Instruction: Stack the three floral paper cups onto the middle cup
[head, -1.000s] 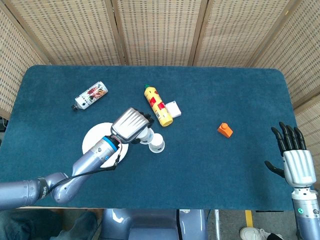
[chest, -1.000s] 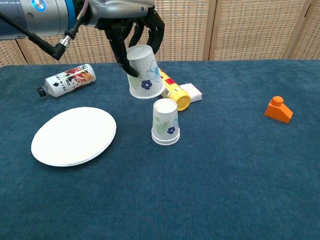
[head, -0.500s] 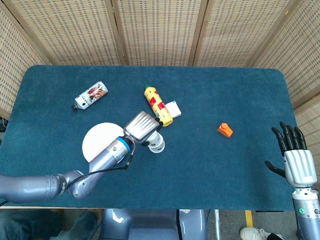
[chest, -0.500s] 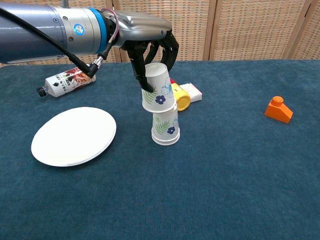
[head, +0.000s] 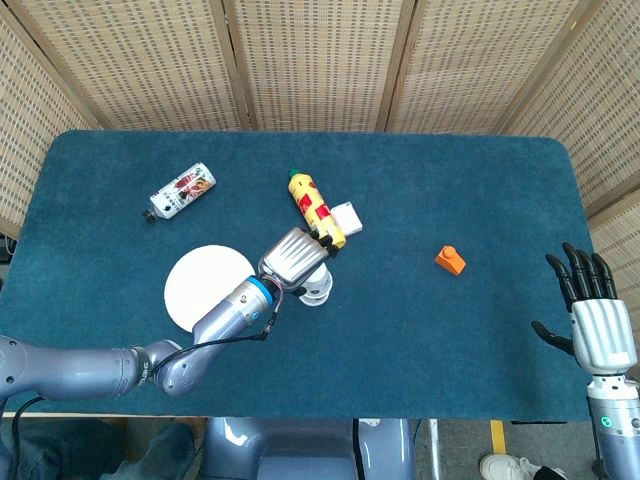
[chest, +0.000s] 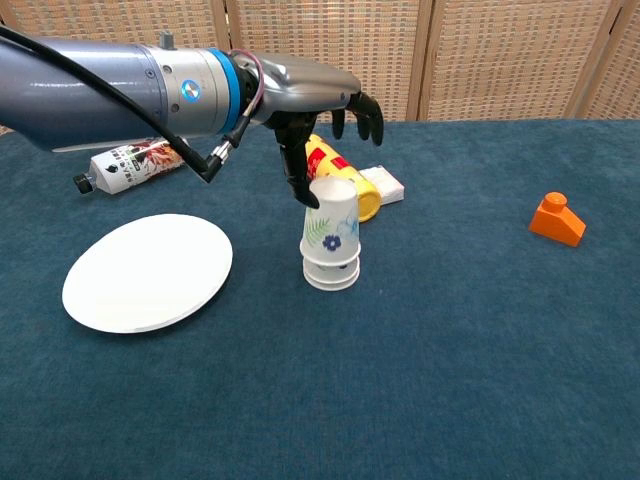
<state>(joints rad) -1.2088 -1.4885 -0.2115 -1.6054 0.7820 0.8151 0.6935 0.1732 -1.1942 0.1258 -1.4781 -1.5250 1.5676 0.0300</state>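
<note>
Two floral paper cups (chest: 331, 235) stand nested upside down near the middle of the blue bench (chest: 450, 350), the upper one seated over the lower so that only the lower rim shows beneath it; a third cup cannot be made out in either view.

At far left, in the chest view, a printed tube (chest: 128, 163) lies on its side toward the back of the bench, partly behind the left arm. In front of it, and well apart from the cups, a white plate (chest: 145, 271) lies flat.

The left hand (chest: 325, 110) hangs just above and behind the stacked cups, fingers spread and pointing down, holding nothing; one fingertip (chest: 307, 197) is right at the upper cup's top edge, though whether it touches cannot be told. From the head view this hand (head: 296, 256) covers only part of the stack.

Just behind the cups a yellow bottle (chest: 342, 179) lies on its side, with a small white box (chest: 383, 183) touching its right flank.

Further right, well apart from everything, sits an orange block (chest: 557, 219).

At far right, seen only from the head view, the right hand (head: 594, 316) is at the bench's near right edge, fingers straight and apart, holding nothing.
</note>
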